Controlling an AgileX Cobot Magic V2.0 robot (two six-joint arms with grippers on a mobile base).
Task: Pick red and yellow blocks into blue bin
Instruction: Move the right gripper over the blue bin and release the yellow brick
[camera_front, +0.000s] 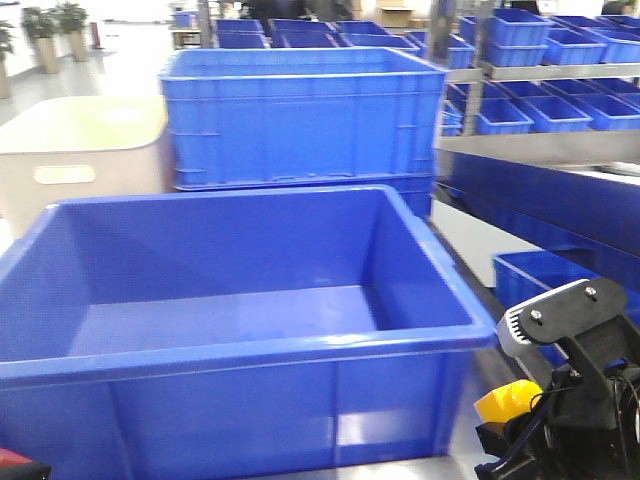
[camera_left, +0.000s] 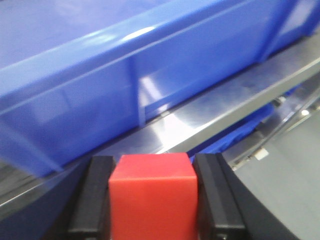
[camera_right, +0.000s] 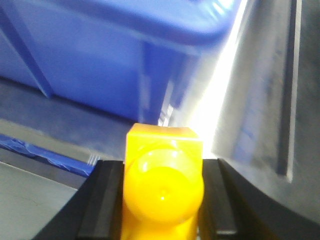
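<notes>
The left gripper (camera_left: 152, 200) is holding the red block (camera_left: 152, 192), with its black jaws pressing flat against the block's two sides. It is hovering just outside the smooth outer wall of the blue bin (camera_front: 240, 358), near a shiny metal ledge (camera_left: 215, 112) that is running along below that wall.

The right gripper (camera_right: 162, 200) is clamping the yellow block (camera_right: 162, 180) the same way, jaws closed on its flanks and a round stud facing the wrist camera. In the front view this gripper is sitting low on the right, outside the bin's near right corner and below its rim. The yellow block is showing there just under a grey housing (camera_front: 560, 315). Both blocks are being held outside the bin, one at each lower front corner.

A dark shape with a touch of red (camera_front: 20, 466) is peeking in at the bottom left of the front view. It is possibly the left gripper, though too little is showing to be sure.

Behind the bin a taller blue crate (camera_front: 300, 115) is standing, with a beige tub (camera_front: 80, 160) to its left. Shelves of small blue trays (camera_front: 545, 100) are filling the right background.
</notes>
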